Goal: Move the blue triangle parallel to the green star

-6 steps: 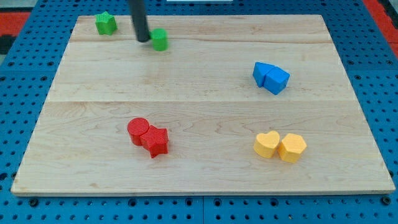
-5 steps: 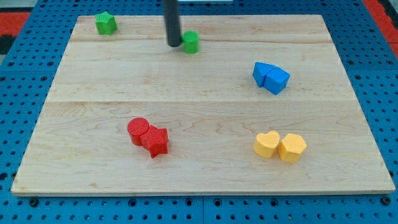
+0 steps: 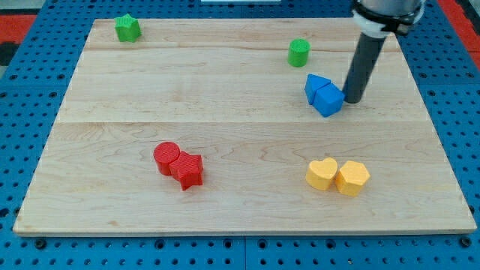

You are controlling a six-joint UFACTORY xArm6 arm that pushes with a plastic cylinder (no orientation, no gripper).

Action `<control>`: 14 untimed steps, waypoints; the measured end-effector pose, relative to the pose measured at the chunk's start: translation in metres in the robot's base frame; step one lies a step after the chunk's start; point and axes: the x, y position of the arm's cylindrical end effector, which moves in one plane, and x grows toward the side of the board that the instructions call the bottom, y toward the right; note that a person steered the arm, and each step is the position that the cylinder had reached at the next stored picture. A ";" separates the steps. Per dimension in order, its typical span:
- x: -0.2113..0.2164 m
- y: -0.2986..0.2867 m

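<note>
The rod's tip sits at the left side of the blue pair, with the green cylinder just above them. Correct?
Not quite: the camera view shows my tip at the right side of the blue pair. The green cylinder is indeed just above them.

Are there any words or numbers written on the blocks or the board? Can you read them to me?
None: no words, numbers or signs can be read anywhere.
The blue blocks, the green star, the green cylinder, the red blocks and the yellow blocks are plain.
The wooden board shows only grain.
My tip, just to the view's right of the blue blocks, has no mark on it.
</note>
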 end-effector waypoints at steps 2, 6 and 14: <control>-0.038 -0.107; -0.071 -0.072; -0.100 -0.194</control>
